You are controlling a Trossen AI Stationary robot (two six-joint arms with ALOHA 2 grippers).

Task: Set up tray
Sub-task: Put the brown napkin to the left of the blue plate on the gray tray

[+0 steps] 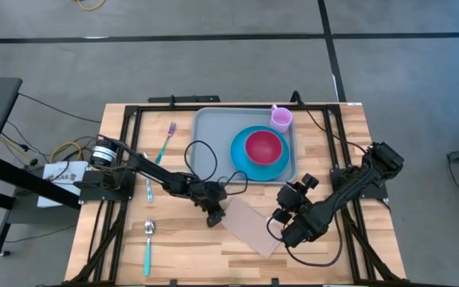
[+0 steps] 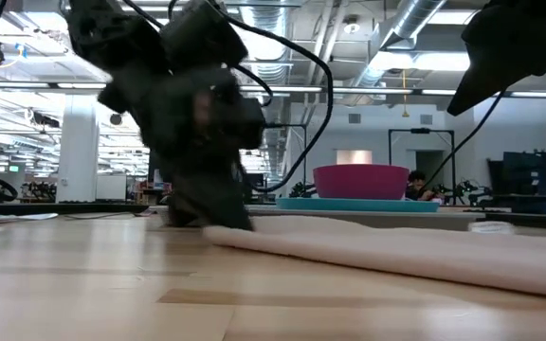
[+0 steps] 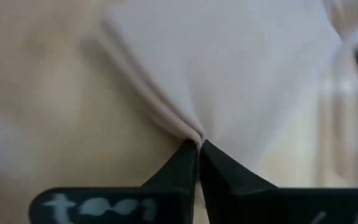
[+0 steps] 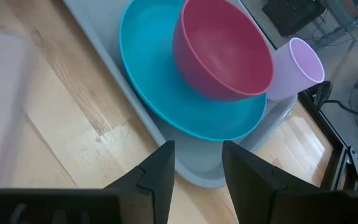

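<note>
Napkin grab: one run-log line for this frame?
left gripper: shut on napkin edge, on the table | right gripper: open, waiting near tray | tray: holds plate, bowl, cup

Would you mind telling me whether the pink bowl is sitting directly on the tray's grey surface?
No, the pink bowl sits on the blue plate, and the plate rests on the tray.

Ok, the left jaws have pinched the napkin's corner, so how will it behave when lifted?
Probably floppy: the napkin already puckers into a fold where the left gripper pinches it. It looks thin and light, lying nearly flat on the table, so it should drape and swing rather than hold shape. It could slip from a corner grip.
</note>
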